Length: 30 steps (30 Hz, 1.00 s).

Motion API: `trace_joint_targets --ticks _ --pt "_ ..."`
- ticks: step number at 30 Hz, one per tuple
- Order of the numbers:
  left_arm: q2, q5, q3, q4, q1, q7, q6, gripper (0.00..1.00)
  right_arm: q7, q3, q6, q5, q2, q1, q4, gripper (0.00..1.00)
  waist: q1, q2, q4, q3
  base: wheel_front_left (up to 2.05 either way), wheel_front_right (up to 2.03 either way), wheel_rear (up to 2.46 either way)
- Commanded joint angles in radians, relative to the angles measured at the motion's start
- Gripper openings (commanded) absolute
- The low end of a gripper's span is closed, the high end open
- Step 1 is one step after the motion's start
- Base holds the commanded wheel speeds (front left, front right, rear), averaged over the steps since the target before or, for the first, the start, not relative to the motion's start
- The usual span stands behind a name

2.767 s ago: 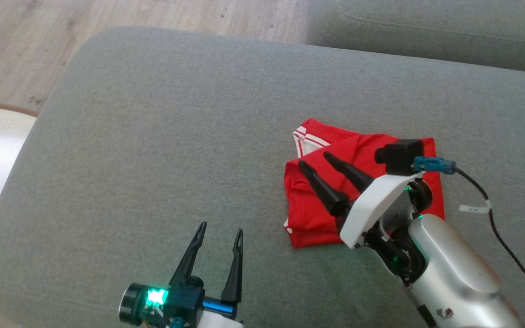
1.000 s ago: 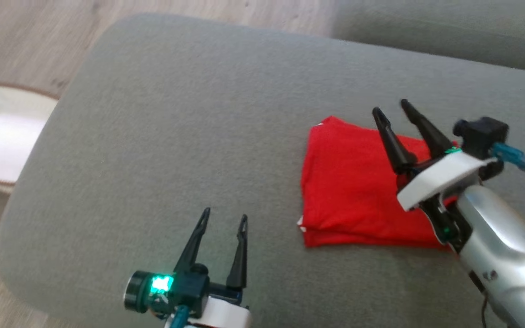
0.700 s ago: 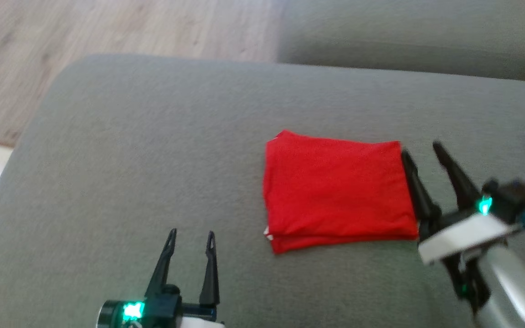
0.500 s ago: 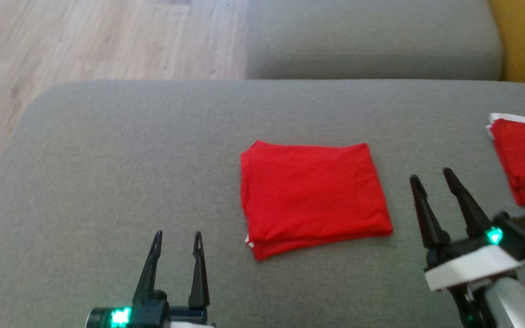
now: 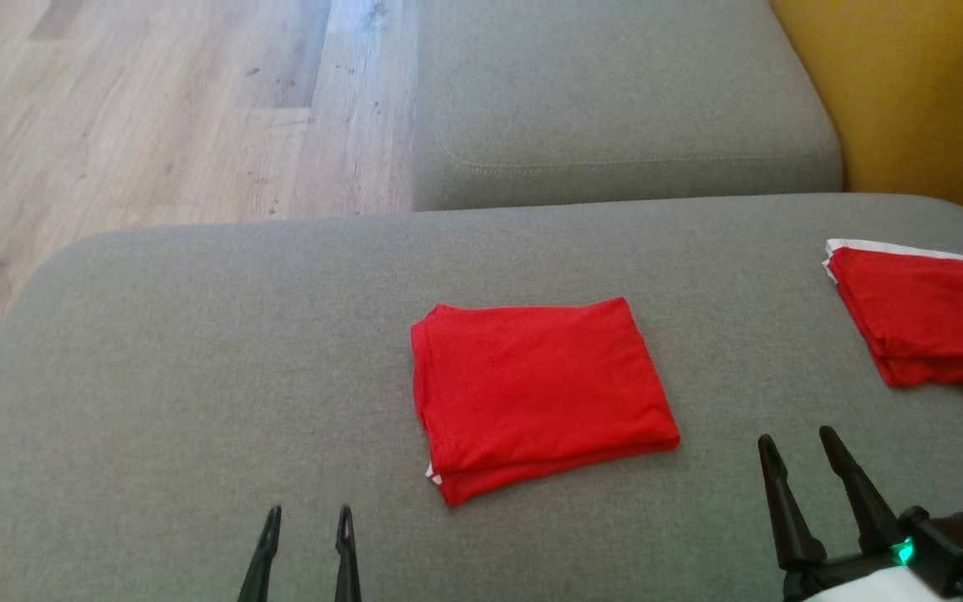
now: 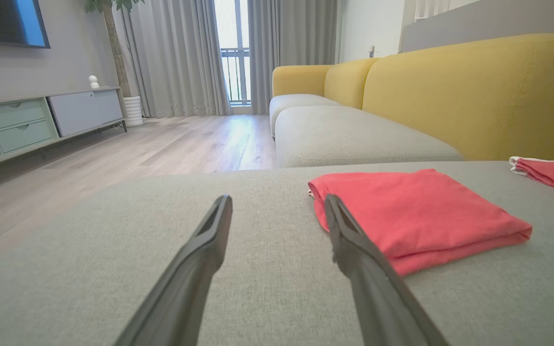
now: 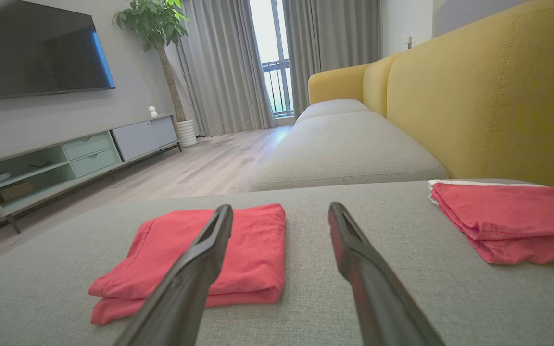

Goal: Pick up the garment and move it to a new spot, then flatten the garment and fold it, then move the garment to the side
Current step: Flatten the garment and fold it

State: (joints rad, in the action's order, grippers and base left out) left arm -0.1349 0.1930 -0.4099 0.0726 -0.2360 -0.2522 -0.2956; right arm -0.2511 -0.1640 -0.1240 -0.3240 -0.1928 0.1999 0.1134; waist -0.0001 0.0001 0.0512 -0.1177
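You have the folded red garment point(image 5: 536, 393) lying flat at the middle of the grey cushion point(image 5: 197, 351). Your left gripper point(image 5: 308, 512) and right gripper point(image 5: 796, 436) sit over the cushion's near edge, fingers spread, holding nothing. A second folded red cloth point(image 5: 924, 326) lies at the cushion's right end.

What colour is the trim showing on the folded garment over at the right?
White trim on a red garment; clearest in the head view.
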Motion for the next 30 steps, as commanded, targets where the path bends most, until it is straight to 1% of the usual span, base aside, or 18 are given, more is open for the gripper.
trace_joint_targets --ticks 1,15,30 --pt "0.017 -0.002 0.047 -0.019 0.027 -0.01 0.009 1.0 -0.011 -0.019 -0.007 0.009 -0.003 -0.025 -0.034 1.0 0.0001 -0.0001 -0.003 -0.006 0.0 0.0 0.0" --pt "0.041 -0.019 0.086 -0.002 0.008 -0.01 0.047 1.0 -0.011 -0.031 -0.007 0.016 0.006 -0.011 -0.017 1.0 0.0001 -0.0001 0.001 -0.027 0.0 0.0 0.0" --pt "0.057 -0.041 0.114 0.01 0.004 -0.01 0.075 1.0 -0.011 -0.028 -0.007 0.011 0.013 -0.011 -0.012 1.0 0.0001 -0.0001 0.017 -0.026 0.0 0.0 0.0"
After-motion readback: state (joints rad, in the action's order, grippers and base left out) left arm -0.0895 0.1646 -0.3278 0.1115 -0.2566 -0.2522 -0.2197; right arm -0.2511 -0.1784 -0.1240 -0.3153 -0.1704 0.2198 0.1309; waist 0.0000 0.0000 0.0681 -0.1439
